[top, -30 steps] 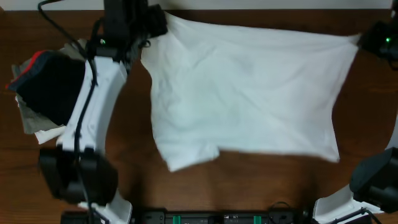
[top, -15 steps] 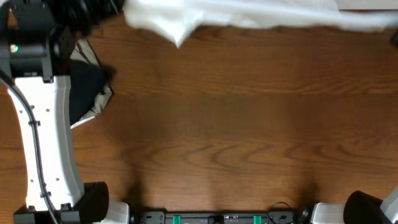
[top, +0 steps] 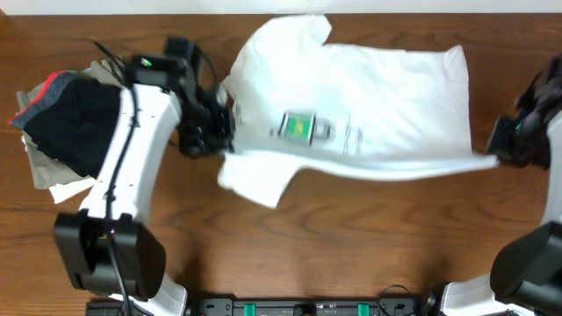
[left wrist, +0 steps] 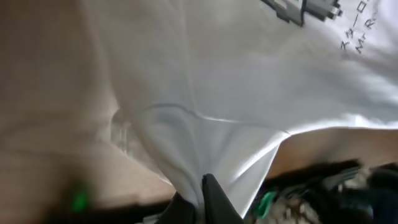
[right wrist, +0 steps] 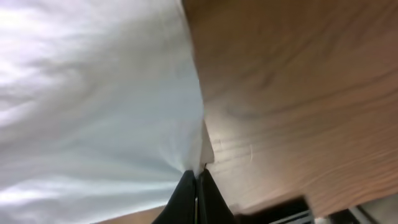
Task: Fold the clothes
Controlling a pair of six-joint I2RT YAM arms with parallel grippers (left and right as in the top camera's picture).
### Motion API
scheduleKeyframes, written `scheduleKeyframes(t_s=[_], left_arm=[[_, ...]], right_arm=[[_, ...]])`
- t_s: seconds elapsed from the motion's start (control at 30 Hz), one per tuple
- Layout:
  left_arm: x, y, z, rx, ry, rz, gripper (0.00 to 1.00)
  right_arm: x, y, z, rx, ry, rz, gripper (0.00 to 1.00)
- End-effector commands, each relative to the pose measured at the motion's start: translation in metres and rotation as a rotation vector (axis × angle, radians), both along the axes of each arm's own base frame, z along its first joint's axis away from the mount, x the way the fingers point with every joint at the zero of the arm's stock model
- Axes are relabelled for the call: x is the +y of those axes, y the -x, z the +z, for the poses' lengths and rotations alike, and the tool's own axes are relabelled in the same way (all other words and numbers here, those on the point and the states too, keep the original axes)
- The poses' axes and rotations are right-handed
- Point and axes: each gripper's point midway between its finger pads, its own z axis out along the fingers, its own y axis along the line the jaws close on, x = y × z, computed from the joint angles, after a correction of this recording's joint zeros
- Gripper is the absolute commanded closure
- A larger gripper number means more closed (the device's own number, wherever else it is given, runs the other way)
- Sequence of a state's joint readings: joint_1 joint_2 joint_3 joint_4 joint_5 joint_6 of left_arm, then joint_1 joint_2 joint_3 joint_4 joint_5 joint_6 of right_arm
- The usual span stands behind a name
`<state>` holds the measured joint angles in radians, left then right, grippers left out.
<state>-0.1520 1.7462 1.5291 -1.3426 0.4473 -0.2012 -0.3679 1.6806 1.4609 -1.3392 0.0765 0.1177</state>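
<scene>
If a pincer slips, the thin white shirt with a small green print (top: 378, 88) could drop in a heap on the brown wooden table (top: 351, 254). From above, the shirt is spread by the table's far edge, its near edge stretched between the left pincer (top: 221, 147) and the right pincer (top: 499, 156). The left wrist view shows the left pincer (left wrist: 202, 190) clamped on a shirt fold. The right wrist view shows the right pincer (right wrist: 196, 180) pinching a shirt corner.

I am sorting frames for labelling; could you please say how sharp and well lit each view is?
Overhead: evenly lit, mostly sharp, the white garment slightly soft along its near edge. Left wrist: soft throughout, cloth too close to focus. Right wrist: cloth washed out at upper left, the table grain blurred.
</scene>
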Motion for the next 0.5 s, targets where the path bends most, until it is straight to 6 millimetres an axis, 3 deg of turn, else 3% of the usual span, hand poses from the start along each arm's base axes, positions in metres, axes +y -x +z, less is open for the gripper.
scheduleKeyframes(t_s=[0.0, 0.1, 0.27, 0.37, 0.47], left_arm=[[0.010, 0.034, -0.034, 0.119, -0.049, -0.031, 0.94], [0.013, 0.056, -0.058, 0.194, -0.060, -0.032, 0.94], [0.016, 0.071, -0.071, 0.238, -0.070, -0.034, 0.94], [0.021, 0.066, -0.073, 0.215, -0.097, -0.038, 0.94], [0.025, 0.048, -0.079, 0.135, -0.112, -0.030, 0.94]], right_arm=[[0.003, 0.025, -0.026, 0.092, 0.003, 0.000, 0.99], [0.009, 0.040, -0.049, 0.140, -0.013, -0.032, 0.99], [0.011, 0.047, -0.057, 0.159, -0.019, -0.041, 0.99], [0.009, 0.042, -0.057, 0.139, -0.012, -0.045, 0.99], [0.004, 0.029, -0.059, 0.083, 0.007, -0.050, 0.99]])
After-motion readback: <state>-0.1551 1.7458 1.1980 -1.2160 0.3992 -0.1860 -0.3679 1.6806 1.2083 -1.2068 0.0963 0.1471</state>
